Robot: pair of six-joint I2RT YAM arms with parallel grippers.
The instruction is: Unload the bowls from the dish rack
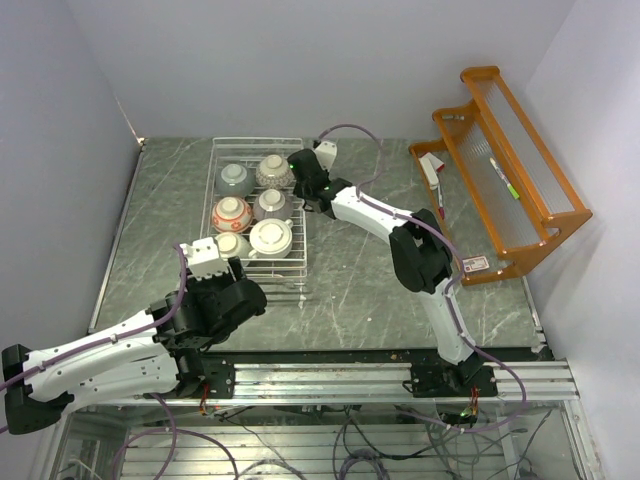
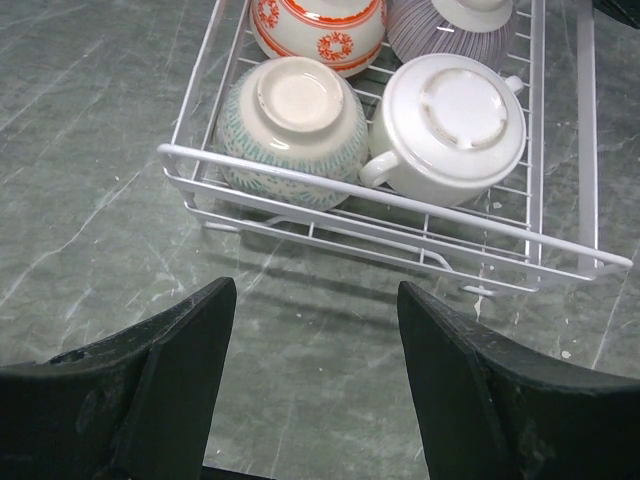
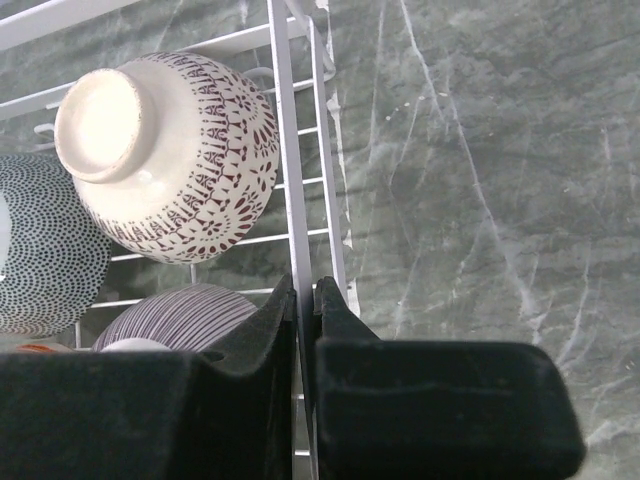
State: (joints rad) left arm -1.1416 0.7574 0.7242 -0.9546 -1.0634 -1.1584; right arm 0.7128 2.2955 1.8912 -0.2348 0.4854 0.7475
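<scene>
At right rim of dish rack point(image 1: 258, 140): right tool point(image 3: 303, 290) clenched on it | left tool point(image 2: 315, 290) released

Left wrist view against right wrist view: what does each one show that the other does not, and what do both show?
Only the left wrist view: the open left hand, the green-patterned bowl and the cream handled bowl. Only the right wrist view: the right hand shut on a side wire of the dish rack, the brown-patterned bowl and the dotted bowl. Both: the dish rack, the striped bowl and the grey table.
</scene>
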